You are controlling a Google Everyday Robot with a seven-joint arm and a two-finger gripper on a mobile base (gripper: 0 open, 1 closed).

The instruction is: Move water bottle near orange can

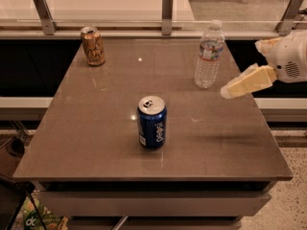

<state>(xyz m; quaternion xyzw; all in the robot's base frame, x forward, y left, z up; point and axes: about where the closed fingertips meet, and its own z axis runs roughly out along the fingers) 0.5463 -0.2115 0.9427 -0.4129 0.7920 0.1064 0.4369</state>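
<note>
Office: glass rail [167, 13]; pincer [242, 70] at rt

On the table [96, 128], the orange can [93, 46] stands at the upper left of the frame and the water bottle [209, 56] at the upper right, well apart. Another can [152, 121] stands at centre, in front of both. My gripper [230, 90] hangs at the right edge, near the water bottle, to its lower right.

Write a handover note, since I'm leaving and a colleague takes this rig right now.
The pincer hovers at the right edge of the table, right of the water bottle, not touching it.
The water bottle stands upright at back right; the orange can upright at back left; a blue can front middle.
Done: nothing yet.
Left: grasp the water bottle, set it beside the orange can.
</note>
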